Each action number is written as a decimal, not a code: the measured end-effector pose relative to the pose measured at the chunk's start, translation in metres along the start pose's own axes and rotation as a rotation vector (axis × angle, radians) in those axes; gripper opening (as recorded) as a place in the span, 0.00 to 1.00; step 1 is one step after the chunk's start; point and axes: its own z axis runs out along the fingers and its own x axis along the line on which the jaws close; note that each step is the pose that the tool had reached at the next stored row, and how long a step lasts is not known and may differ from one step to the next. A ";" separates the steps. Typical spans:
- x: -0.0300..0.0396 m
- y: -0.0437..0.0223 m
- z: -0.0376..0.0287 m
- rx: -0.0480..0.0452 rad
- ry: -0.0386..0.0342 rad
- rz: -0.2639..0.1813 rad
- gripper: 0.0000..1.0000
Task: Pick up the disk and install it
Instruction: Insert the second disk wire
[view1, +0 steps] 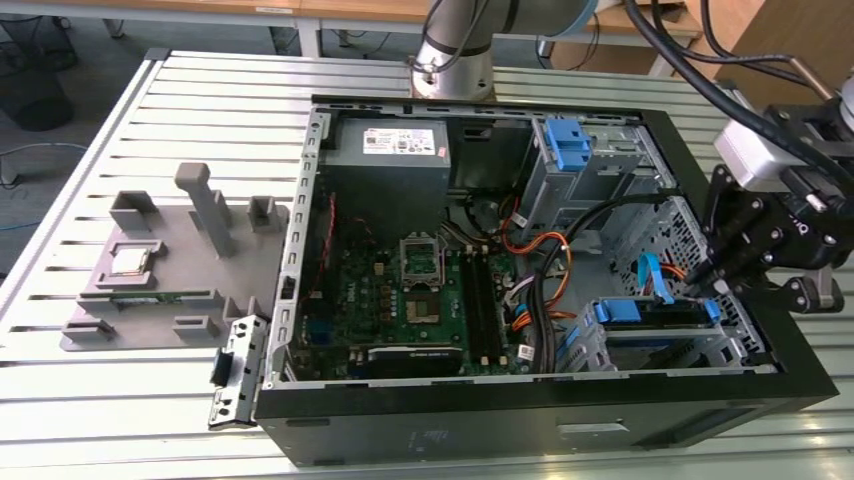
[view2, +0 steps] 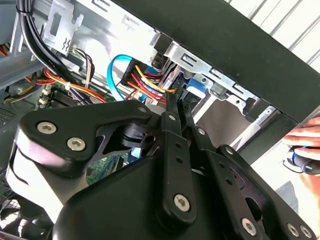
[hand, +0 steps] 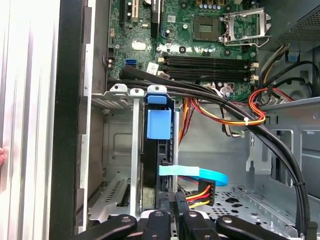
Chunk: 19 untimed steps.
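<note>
Our claw (hand: 176, 210) nearly closed, fingertips against the disk (hand: 156, 150), upright on edge in the computer case's (view1: 534, 425) corner bay.

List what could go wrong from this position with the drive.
1. The gripper sits right against the light blue cable and the red and yellow wires; any move could snag or unplug them.
2. The disk stands in a narrow slot of the metal cage; a slight tilt may jam its blue bracket against the rails.
3. A person's hand rests just outside the case wall, close to the arm's sweep.
</note>
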 end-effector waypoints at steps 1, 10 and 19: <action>0.0007 0.0000 -0.0001 0.0000 0.0001 0.000 0.16; 0.0026 0.0002 0.0024 0.0000 0.0004 0.000 0.16; 0.0056 0.0016 0.0028 0.0000 0.0006 0.000 0.16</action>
